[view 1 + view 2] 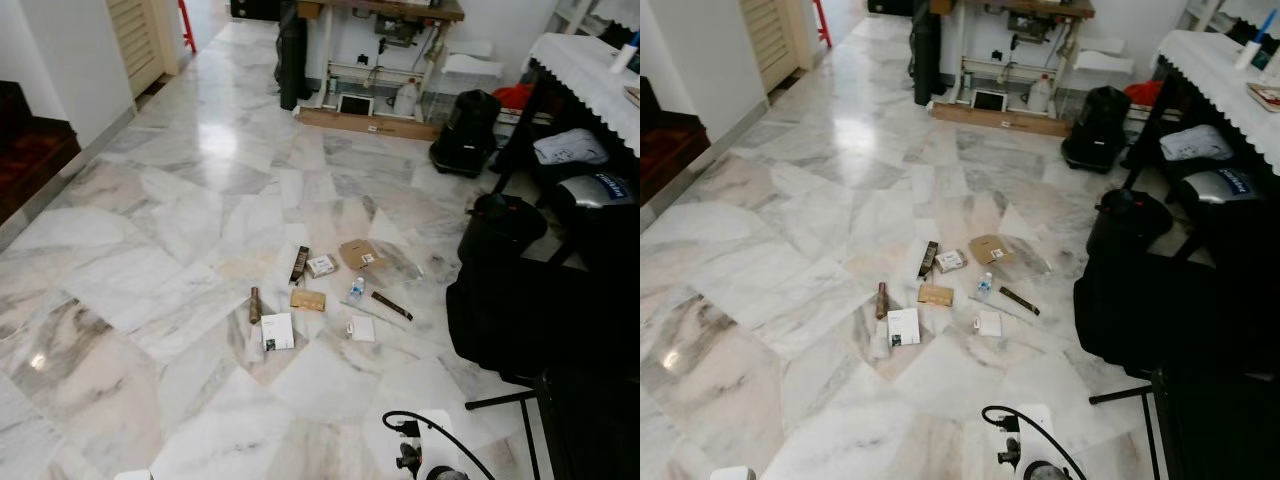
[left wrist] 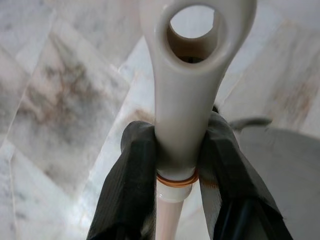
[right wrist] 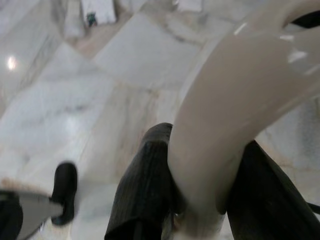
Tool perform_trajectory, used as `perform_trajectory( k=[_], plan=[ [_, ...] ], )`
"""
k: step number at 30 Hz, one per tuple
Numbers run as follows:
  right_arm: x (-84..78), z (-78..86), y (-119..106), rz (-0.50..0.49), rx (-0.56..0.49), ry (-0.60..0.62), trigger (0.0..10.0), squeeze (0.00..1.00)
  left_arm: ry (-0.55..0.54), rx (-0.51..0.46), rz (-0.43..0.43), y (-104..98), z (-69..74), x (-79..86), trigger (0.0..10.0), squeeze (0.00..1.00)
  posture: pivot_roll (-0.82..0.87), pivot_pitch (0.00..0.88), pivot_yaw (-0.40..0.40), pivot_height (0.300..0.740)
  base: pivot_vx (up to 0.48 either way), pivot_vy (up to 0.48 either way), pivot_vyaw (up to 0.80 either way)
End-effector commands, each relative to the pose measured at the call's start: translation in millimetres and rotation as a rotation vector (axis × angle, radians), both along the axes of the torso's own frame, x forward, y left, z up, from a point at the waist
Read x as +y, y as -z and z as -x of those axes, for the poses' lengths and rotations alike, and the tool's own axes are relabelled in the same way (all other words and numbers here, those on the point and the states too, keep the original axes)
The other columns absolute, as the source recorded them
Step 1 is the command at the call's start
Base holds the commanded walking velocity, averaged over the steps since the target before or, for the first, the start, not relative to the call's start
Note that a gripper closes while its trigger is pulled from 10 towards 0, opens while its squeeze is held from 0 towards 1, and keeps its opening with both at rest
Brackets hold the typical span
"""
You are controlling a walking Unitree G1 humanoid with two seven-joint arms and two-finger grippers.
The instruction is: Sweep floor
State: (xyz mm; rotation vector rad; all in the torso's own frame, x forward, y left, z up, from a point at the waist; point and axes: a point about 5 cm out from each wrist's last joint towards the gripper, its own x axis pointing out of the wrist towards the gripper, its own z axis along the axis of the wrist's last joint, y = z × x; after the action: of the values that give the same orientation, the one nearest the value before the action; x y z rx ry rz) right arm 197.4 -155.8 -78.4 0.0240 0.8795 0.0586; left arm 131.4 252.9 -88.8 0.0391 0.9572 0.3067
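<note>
my left hand is clamped around a cream plastic broom handle with a hanging hole; my right hand pinches a curved cream plastic handle. scattered paper and cardboard litter lies ahead of both on the white marble floor.

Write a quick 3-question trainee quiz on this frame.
1. True or false: the left gripper is shut on a cream handle.
2. What lies nearest the small bottle? A) brown card B) black bag C) red stool
3. The litter lies on a ____ floor.

Key: 1 true; 2 A; 3 marble.
</note>
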Motion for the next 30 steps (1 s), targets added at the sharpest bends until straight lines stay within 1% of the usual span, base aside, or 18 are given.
perform_trajectory(
  k=[1, 8, 10, 11, 14, 20, 21, 23, 24, 25, 26, 27, 29, 30],
  plan=[
    [7.3, -17.6, -10.7, -0.035, -0.084, 0.01, 10.0, 0.0, -0.018, -0.033, 0.016, 0.3, 1.0, -3.2, 10.0, 0.0, 0.02, 0.0, -0.096, 0.74, 0.0, 0.0, 0.0],
    [11.2, -35.2, -22.4, 0.005, -0.155, -0.071, 10.0, 0.0, -0.01, -0.045, 0.01, -0.2, 0.7, -3.5, 10.0, 0.0, 0.02, 0.009, -0.099, 0.74, 0.0, 0.0, 0.0],
    [11.0, -35.5, -22.6, 0.018, -0.156, -0.084, 10.0, 0.0, -0.007, -0.043, 0.01, -0.1, 0.8, -3.6, 10.0, 0.0, 0.02, 0.009, -0.1, 0.74, 0.0, 0.0, 0.0],
    [9.7, -35.0, -22.0, 0.066, -0.149, -0.119, 10.0, 0.0, 0.003, -0.036, 0.005, 0.1, 1.2, -3.7, 10.0, 0.0, 0.02, 0.012, -0.1, 0.74, 0.0, 0.0, 0.0],
    [6.9, -32.8, -20.3, 0.117, -0.137, -0.151, 10.0, 0.0, 0.018, -0.027, -0.003, 0.4, 1.4, -3.9, 10.0, 0.0, 0.02, 0.014, -0.102, 0.74, 0.0, 0.0, 0.0],
    [0.8, -25.9, -15.8, 0.171, -0.111, -0.18, 10.0, 0.0, 0.041, 0.005, -0.034, 1.3, 2.7, -3.6, 10.0, 0.0, 0.02, 0.019, -0.106, 0.74, 0.0, 0.0, 0.0],
    [-4.9, -23.5, -14.1, 0.231, -0.093, -0.19, 10.0, 0.0, 0.053, 0.013, -0.05, 1.3, 2.7, -3.3, 10.0, 0.0, 0.02, 0.021, -0.108, 0.74, 0.0, 0.0, 0.0],
    [-11.1, -23.3, -14.2, 0.288, -0.088, -0.187, 10.0, 0.0, 0.057, 0.017, -0.065, 1.3, 2.8, -3.1, 10.0, 0.0, 0.02, 0.021, -0.11, 0.74, 0.0, 0.0, 0.0],
    [-14.9, -25.1, -15.6, 0.319, -0.095, -0.174, 10.0, 0.0, 0.053, 0.015, -0.07, 1.2, 2.9, -3.0, 10.0, 0.0, 0.02, 0.022, -0.111, 0.74, 0.0, 0.0, 0.0],
    [-21.2, -30.5, -20.1, 0.361, -0.123, -0.141, 10.0, 0.0, 0.047, 0.008, -0.085, 0.7, 2.7, -2.5, 10.0, 0.0, 0.02, 0.025, -0.112, 0.74, 0.0, 0.0, 0.0],
    [-21.2, -30.5, -20.1, 0.361, -0.123, -0.141, 10.0, 0.0, 0.047, 0.008, -0.085, 0.7, 2.7, -2.5, 10.0, 0.0, 0.02, 0.025, -0.112, 0.74, 0.0, 0.0, 0.0],
    [-26.6, -37.1, -25.9, 0.394, -0.162, -0.107, 10.0, 0.0, 0.04, 0.0, -0.104, 0.0, 2.6, -1.9, 10.0, 0.0, 0.02, 0.027, -0.113, 0.74, 0.0, 0.0, 0.0],
    [-28.8, -42.6, -30.7, 0.416, -0.196, -0.097, 10.0, 0.0, 0.031, -0.007, -0.116, -0.4, 2.6, -1.5, 10.0, 0.0, 0.02, 0.027, -0.113, 0.74, 0.0, 0.0, 0.0],
    [-28.7, -48.7, -36.0, 0.423, -0.236, -0.091, 10.0, 0.0, 0.032, -0.016, -0.138, -1.3, 2.1, -0.7, 10.0, 0.0, 0.01, 0.027, -0.113, 0.74, 0.0, 0.0, 0.0]
  ],
)
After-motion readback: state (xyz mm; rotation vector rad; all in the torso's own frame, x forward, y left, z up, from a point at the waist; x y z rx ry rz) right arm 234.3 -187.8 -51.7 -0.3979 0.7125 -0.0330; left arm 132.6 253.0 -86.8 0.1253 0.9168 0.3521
